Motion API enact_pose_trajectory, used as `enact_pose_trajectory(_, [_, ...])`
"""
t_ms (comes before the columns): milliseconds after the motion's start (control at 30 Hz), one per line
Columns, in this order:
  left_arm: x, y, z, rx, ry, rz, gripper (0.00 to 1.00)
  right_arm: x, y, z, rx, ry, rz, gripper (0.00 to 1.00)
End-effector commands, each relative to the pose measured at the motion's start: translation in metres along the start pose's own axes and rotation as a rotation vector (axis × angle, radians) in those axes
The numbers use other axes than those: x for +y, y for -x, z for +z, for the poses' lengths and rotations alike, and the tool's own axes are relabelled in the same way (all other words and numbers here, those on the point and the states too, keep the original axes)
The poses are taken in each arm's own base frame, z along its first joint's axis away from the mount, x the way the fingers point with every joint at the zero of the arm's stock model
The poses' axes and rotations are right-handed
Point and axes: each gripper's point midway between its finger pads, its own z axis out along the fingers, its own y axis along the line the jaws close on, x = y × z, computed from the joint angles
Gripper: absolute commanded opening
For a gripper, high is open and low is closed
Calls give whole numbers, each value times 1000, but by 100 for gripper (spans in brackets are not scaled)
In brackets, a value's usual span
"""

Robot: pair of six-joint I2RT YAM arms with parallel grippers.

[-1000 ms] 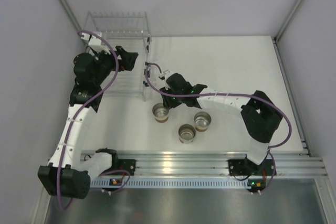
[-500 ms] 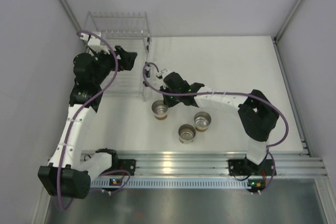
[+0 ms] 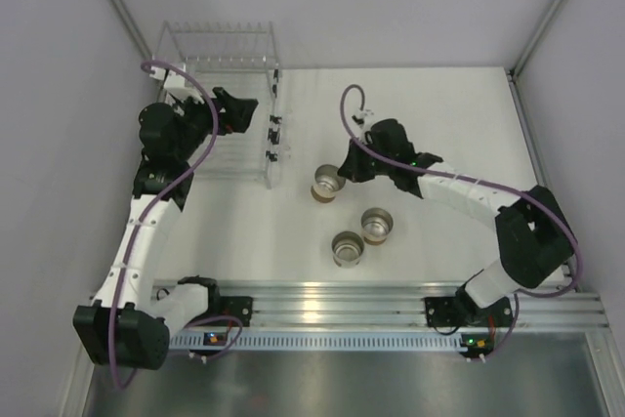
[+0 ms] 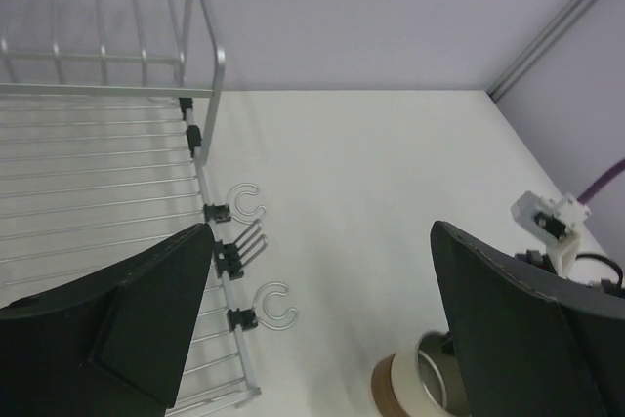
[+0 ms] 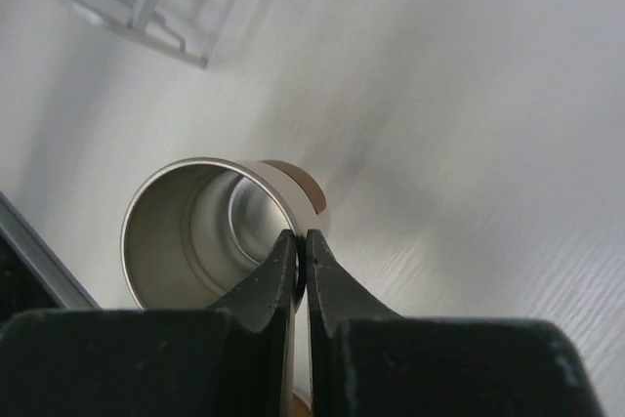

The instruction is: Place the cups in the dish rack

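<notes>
Three cream cups with brown bands and shiny insides show in the top view. My right gripper (image 3: 344, 175) is shut on the rim of one cup (image 3: 327, 185), one finger inside and one outside; in the right wrist view that cup (image 5: 200, 231) fills the middle. Two more cups (image 3: 376, 224) (image 3: 347, 248) stand upright nearer the arm bases. The clear dish rack (image 3: 220, 104) stands at the far left. My left gripper (image 3: 262, 112) hangs open over the rack's right edge with nothing between its fingers; its wrist view shows the rack's wires (image 4: 107, 173) and the held cup (image 4: 415, 388).
Small wire hooks (image 4: 256, 253) stick out from the rack's right side (image 3: 272, 139). Grey walls enclose the white table (image 3: 439, 124) on the left, back and right. A metal rail (image 3: 342, 300) runs along the near edge.
The right gripper closed on the leftmost cup's rim and has carried it right and slightly farther back. The left arm has barely moved.
</notes>
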Motion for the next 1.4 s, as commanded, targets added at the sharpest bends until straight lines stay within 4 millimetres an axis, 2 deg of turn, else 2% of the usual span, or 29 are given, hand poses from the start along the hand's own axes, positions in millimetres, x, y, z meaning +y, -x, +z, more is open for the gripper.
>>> enact_pose_trajectory(0, [-36, 18, 1, -75, -197, -78, 98, 23, 73, -42, -280, 226, 53, 0])
enact_pose_trajectory(67, [-53, 9, 2, -40, -317, -130, 98, 16, 76, -51, -317, 267, 100, 0])
enact_pose_trajectory(100, [-59, 3, 2, -22, -358, -200, 98, 22, 92, -61, -393, 316, 83, 0])
enact_pose_trajectory(133, [-68, 12, 0, -64, -416, -199, 98, 27, 99, -71, -425, 353, 114, 0])
enact_pose_trajectory(167, [-73, 14, -1, -75, -450, -220, 98, 26, 99, -76, -443, 390, 123, 0])
enact_pose_trajectory(200, [-79, 3, -2, -50, -513, -323, 98, 34, 113, -96, -531, 494, 145, 0])
enact_pose_trajectory(233, [-79, 3, -2, -50, -514, -324, 98, 35, 113, -97, -522, 506, 183, 0])
enact_pose_trajectory(267, [-83, 7, -4, -69, -539, -328, 98, 42, 119, -109, -578, 572, 158, 0])
enact_pose_trajectory(300, [-85, 7, -5, -77, -555, -339, 98, 41, 125, -116, -614, 597, 162, 0])
enact_pose_trajectory(333, [-84, -2, -3, -50, -567, -395, 98, 42, 126, -120, -623, 628, 197, 0])
enact_pose_trajectory(367, [-89, -4, -4, -49, -591, -413, 98, 48, 130, -132, -675, 675, 172, 0])
enact_pose_trajectory(400, [-96, 3, -7, -91, -637, -401, 99, 48, 132, -137, -696, 695, 173, 0])
enact_pose_trajectory(433, [-96, 1, -4, -83, -646, -456, 99, 49, 132, -140, -700, 727, 209, 0])
enact_pose_trajectory(467, [-98, -5, -4, -79, -659, -480, 99, 53, 135, -154, -757, 773, 179, 0])
enact_pose_trajectory(500, [-101, 1, -6, -111, -688, -477, 99, 54, 136, -160, -773, 798, 181, 0])
enact_pose_trajectory(533, [-103, 2, -7, -112, -702, -512, 99, 55, 135, -162, -770, 832, 214, 0])
enact_pose_trajectory(567, [-102, -5, -1, -101, -703, -545, 99, 54, 136, -163, -777, 848, 225, 0])
enact_pose_trajectory(600, [-107, 0, -5, -122, -744, -555, 99, 56, 138, -171, -811, 876, 210, 0])
enact_pose_trajectory(667, [-116, -11, 2, -81, -770, -591, 99, 54, 137, -169, -810, 903, 251, 0])
enact_pose_trajectory(733, [-126, -12, 7, -78, -792, -588, 98, 54, 136, -171, -824, 932, 261, 0])
enact_pose_trajectory(767, [-139, -17, 7, -63, -816, -593, 98, 53, 136, -173, -831, 939, 263, 0])
enact_pose_trajectory(867, [-158, -25, 13, -45, -847, -597, 99, 54, 135, -175, -842, 953, 265, 0])
enact_pose_trajectory(967, [-165, -33, 19, -34, -847, -607, 99, 54, 135, -180, -847, 952, 256, 0])
enact_pose_trajectory(1367, [-169, -73, 39, 34, -812, -626, 99, 55, 137, -193, -864, 955, 238, 0])
